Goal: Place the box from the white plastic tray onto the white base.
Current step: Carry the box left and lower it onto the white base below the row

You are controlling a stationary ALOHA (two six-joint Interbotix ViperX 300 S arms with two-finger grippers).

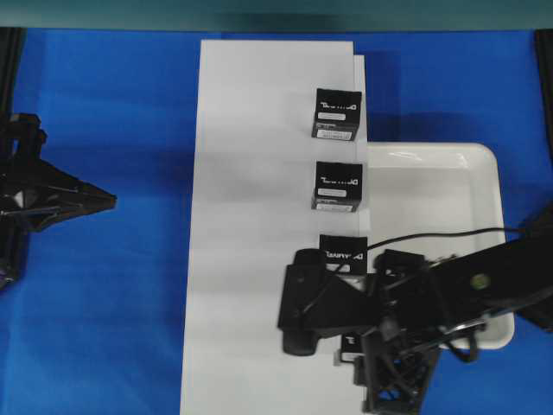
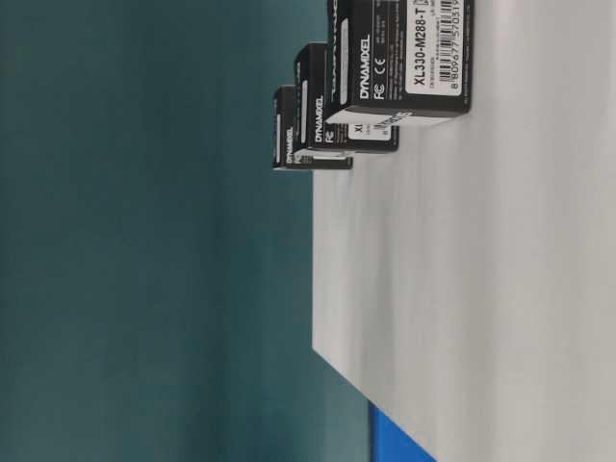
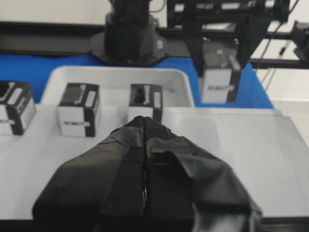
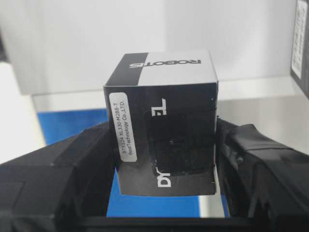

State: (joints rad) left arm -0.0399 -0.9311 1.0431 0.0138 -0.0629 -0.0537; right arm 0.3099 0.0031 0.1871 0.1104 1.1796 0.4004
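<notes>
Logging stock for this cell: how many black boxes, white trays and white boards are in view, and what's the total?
White base: 1
White plastic tray: 1
Black boxes: 4, three on the base, one box in the right end effector
Total: 6

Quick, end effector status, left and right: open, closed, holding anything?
Left end effector: closed, holding nothing, parked away from the white base.
Right end effector: closed on the box, carried near the base's edge.
</notes>
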